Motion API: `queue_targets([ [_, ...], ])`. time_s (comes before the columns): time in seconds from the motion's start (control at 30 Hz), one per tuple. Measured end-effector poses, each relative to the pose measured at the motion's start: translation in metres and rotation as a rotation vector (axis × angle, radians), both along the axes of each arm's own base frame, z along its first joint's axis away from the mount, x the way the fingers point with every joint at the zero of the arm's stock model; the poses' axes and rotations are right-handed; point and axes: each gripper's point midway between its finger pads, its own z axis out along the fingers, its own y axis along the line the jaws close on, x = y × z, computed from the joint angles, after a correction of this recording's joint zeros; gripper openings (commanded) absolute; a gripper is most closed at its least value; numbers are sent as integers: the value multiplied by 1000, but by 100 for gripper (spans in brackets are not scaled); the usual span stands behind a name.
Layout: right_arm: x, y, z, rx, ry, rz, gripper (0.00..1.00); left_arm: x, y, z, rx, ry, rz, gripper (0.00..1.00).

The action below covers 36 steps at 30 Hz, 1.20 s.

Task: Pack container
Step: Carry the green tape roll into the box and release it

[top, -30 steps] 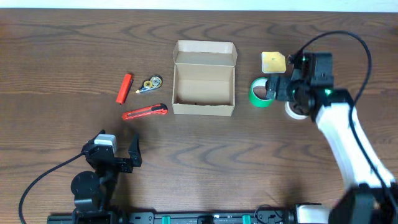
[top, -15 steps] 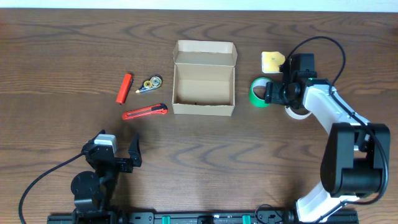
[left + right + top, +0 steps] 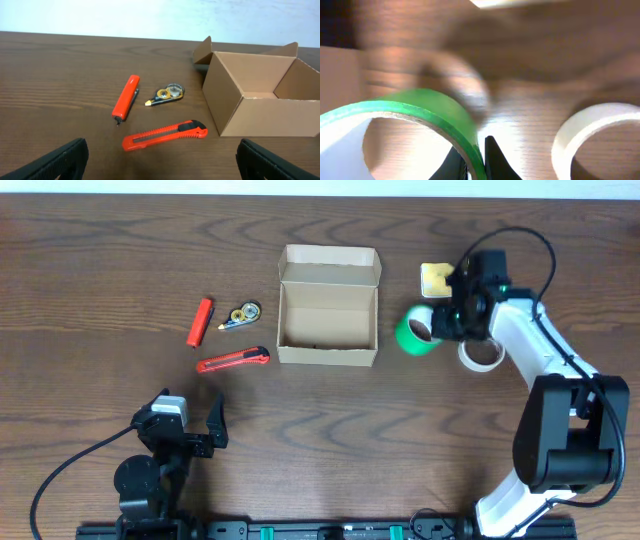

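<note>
The container (image 3: 328, 355) is a tan cardboard box, open, with its flap lid standing at the far side; it also fills the right of the left wrist view (image 3: 260, 117). Just right of the box, my right gripper (image 3: 441, 321) is shut on the wall of a green tape roll (image 3: 412, 332), which is tilted up off the table. In the right wrist view the two dark fingertips (image 3: 479, 150) pinch the green tape roll's (image 3: 435, 107) rim from inside and outside. My left gripper (image 3: 178, 425) rests open near the front edge, nothing between its jaws (image 3: 162, 162).
A white tape roll (image 3: 480, 355) (image 3: 590, 125) lies right of the green one, a yellow pad (image 3: 438, 277) behind them. Left of the box lie a red utility knife (image 3: 233, 360) (image 3: 165, 135), a red marker (image 3: 200, 322) (image 3: 126, 96) and a correction tape dispenser (image 3: 242, 314) (image 3: 167, 93).
My right gripper came down onto the green tape roll, shut on its wall and tipped it up. The left arm has not moved.
</note>
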Motion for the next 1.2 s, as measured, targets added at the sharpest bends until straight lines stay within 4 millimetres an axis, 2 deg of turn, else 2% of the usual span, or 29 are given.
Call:
queue_targets([
  [0.07,12,12,31,10,-48,26,1,0,0,0,0,0,0,95],
  [0.17,29,37,94,20,-186,81,1,0,0,0,0,0,0,95],
  [0.23,35,63,143,22,-310,135,1,0,0,0,0,0,0,95],
  [0.3,33,93,183,33,-416,195,1,0,0,0,0,0,0,95],
  [0.37,24,128,211,50,-498,264,1,0,0,0,0,0,0,95],
  [0.43,14,157,219,60,-525,313,1,0,0,0,0,0,0,95],
  [0.5,7,184,210,58,-508,350,1,0,0,0,0,0,1,95],
  [0.57,5,204,189,41,-469,370,1,0,0,0,0,0,0,95],
  [0.6,5,213,172,20,-436,372,1,0,0,0,0,0,0,95],
  [0.77,2,233,97,-71,-288,358,1,0,0,0,0,0,0,95],
  [0.83,1,235,77,-93,-251,350,1,0,0,0,0,0,0,96],
  [0.9,2,234,65,-110,-229,337,1,0,0,0,0,0,0,96],
  [1.03,3,230,53,-131,-202,299,1,0,0,0,0,0,0,95],
  [1.2,5,226,50,-146,-200,270,1,0,0,0,0,0,0,95],
])
